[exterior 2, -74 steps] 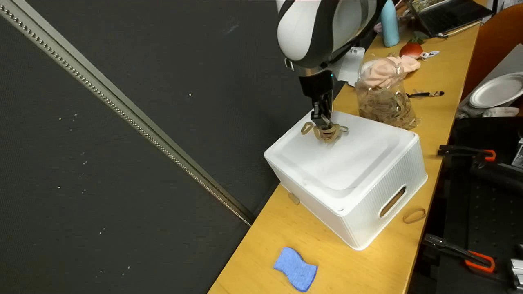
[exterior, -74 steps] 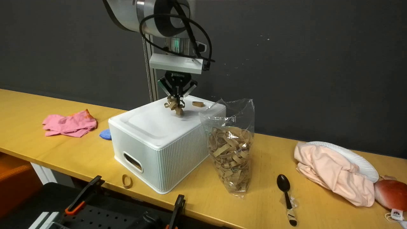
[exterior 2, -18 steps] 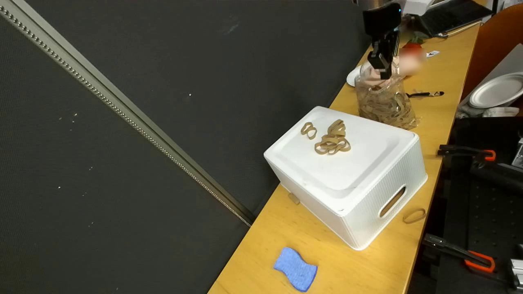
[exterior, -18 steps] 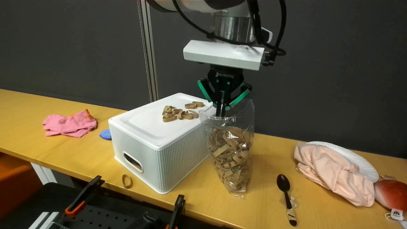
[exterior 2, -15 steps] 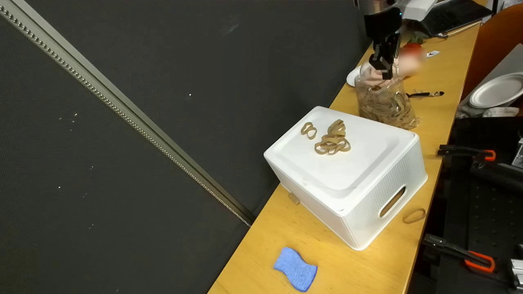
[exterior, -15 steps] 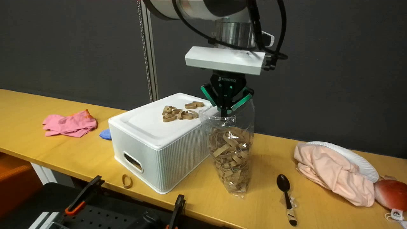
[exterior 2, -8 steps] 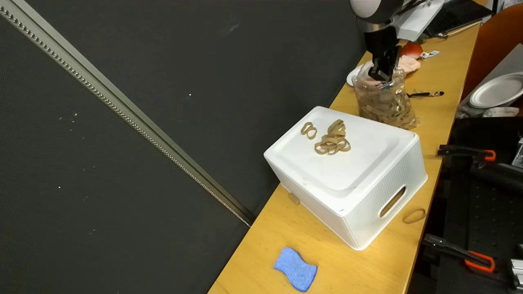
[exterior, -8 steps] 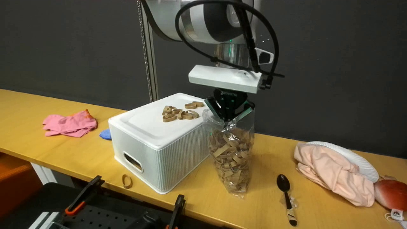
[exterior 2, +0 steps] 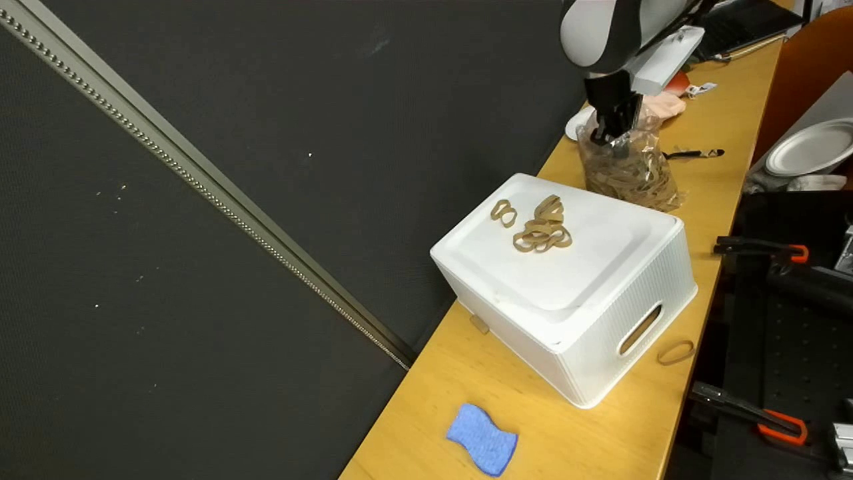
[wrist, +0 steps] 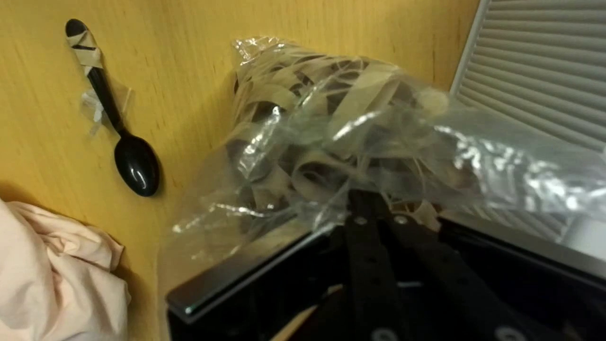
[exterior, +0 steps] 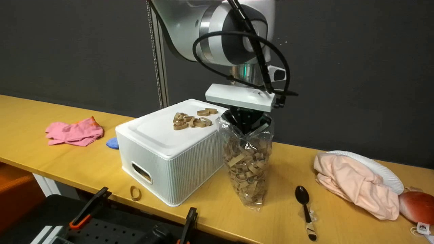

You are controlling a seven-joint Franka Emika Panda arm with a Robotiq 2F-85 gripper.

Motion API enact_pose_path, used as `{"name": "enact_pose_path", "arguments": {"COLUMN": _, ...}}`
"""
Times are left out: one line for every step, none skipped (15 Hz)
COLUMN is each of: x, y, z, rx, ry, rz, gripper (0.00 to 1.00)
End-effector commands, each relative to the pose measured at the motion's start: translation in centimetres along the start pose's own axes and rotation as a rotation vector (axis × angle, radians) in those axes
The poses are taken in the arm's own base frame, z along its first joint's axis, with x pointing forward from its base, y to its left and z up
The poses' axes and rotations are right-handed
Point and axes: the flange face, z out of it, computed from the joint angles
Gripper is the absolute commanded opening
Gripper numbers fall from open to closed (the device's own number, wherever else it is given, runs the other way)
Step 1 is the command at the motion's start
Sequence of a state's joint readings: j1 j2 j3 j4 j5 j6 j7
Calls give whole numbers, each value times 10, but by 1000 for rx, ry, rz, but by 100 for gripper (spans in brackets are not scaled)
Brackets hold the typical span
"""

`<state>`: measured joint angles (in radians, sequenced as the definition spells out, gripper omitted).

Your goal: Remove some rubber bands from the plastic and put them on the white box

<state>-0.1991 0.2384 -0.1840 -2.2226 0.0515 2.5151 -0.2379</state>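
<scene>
The clear plastic bag (exterior: 249,176), full of tan rubber bands, stands beside the white box; it also shows in the wrist view (wrist: 303,94). The white box (exterior: 152,132) has a small pile of rubber bands (exterior 2: 543,229) on its top, with a couple more at the back. My gripper (exterior: 244,135) points down inside the bag's open mouth. In the wrist view its fingers (wrist: 367,201) are together, with creased plastic around them. I see no band between them. The fingertips are partly hidden by plastic and bands.
A black spoon (exterior: 307,210), a pale pink cloth (exterior: 356,186) on a white plate (exterior: 379,169) and a red toy (exterior: 418,206) lie beyond the bag. A blue sponge (exterior 2: 483,437) and a loose rubber band (exterior: 135,193) lie near the box. Clamps (exterior: 90,210) grip the table's front edge.
My gripper has let go of bands on the white box and moved over to the bag. In the last second it has come down into the bag, shut, creasing the plastic.
</scene>
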Motion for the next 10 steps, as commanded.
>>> {"name": "enact_pose_path", "arguments": {"x": 14, "y": -9, "z": 7, "rx": -18, "ry": 20, "rz": -5, "gripper": 2}}
{"name": "enact_pose_path", "arguments": {"x": 16, "y": -11, "z": 8, "rx": -17, "ry": 22, "rz": -7, "gripper": 6}}
{"name": "enact_pose_path", "arguments": {"x": 14, "y": -13, "z": 9, "rx": -11, "ry": 19, "rz": -9, "gripper": 10}}
{"name": "enact_pose_path", "arguments": {"x": 13, "y": -14, "z": 9, "rx": -13, "ry": 13, "rz": -10, "gripper": 17}}
{"name": "enact_pose_path", "arguments": {"x": 11, "y": -15, "z": 9, "rx": -10, "ry": 10, "rz": -11, "gripper": 19}}
{"name": "enact_pose_path", "arguments": {"x": 8, "y": -14, "z": 6, "rx": -12, "ry": 11, "rz": -12, "gripper": 28}}
{"name": "enact_pose_path", "arguments": {"x": 7, "y": -13, "z": 3, "rx": -11, "ry": 13, "rz": -14, "gripper": 38}}
{"name": "enact_pose_path", "arguments": {"x": 5, "y": -12, "z": -2, "rx": -12, "ry": 18, "rz": -14, "gripper": 44}}
{"name": "enact_pose_path", "arguments": {"x": 4, "y": -12, "z": -6, "rx": -13, "ry": 18, "rz": -15, "gripper": 50}}
{"name": "enact_pose_path", "arguments": {"x": 3, "y": -11, "z": -9, "rx": -14, "ry": 23, "rz": -16, "gripper": 57}}
